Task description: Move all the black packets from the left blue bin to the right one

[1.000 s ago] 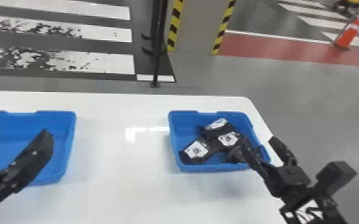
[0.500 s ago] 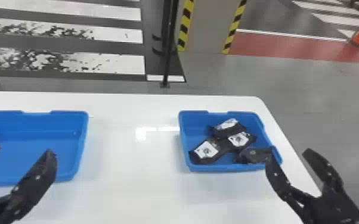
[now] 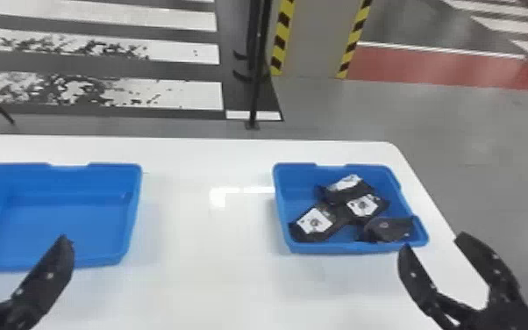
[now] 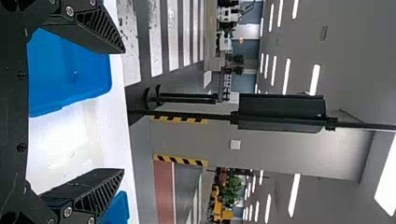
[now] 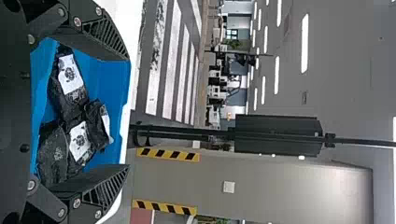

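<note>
Together, four black packets (image 3: 362, 206) sit in the right blue bin (image 3: 280, 210), both grippers with their jaws apart.
Head view: the packets overlap on the bin floor, three with white labels showing, the fourth at the near right corner; the left gripper (image 3: 19, 239) is at the near side of the left blue bin (image 3: 70, 226), the right gripper (image 3: 435, 245) just beside the packets' bin; left wrist view: the left gripper's jaws stand wide; right wrist view: the right gripper's jaws stand wide too, packets showing between them.

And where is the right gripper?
In the head view, the right gripper is at lower right, by the near right corner of the right blue bin.
</note>
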Available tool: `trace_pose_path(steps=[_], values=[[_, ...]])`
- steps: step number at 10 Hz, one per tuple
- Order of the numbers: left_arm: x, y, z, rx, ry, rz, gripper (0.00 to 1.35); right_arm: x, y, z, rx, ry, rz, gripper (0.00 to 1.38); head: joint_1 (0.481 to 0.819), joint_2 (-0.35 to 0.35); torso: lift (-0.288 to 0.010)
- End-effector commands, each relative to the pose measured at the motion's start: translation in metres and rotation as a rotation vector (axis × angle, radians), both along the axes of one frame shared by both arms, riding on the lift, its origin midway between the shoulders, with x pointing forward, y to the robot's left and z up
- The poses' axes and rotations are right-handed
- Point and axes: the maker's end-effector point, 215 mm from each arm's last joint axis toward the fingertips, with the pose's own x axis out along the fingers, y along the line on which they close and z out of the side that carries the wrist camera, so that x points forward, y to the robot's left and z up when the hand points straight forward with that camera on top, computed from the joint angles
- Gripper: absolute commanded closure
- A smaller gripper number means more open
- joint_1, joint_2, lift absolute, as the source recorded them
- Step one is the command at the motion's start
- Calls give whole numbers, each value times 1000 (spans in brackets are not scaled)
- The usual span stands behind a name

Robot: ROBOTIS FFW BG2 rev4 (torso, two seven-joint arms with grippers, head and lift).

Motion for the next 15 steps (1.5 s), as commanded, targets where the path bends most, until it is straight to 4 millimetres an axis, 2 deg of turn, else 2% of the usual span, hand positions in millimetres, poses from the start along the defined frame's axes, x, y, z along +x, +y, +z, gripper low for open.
trace_pose_path(steps=[1,5,9,13,15], values=[[1,2,-3,12,8,2,137,1,2,6,0,-12,4,225,695,-158,-140],[2,16,-17,44,47,36,140,6,5,10,20,-28,6,225,695,-136,-140],[3,13,-16,39,45,32,140,8,7,1,36,-5,8,225,695,-118,-140],[5,11,-10,28,28,26,140,11,10,8,48,-22,13,226,695,-116,-140],[4,12,-13,21,40,29,140,13,11,10,57,-29,13,226,695,-117,-140]])
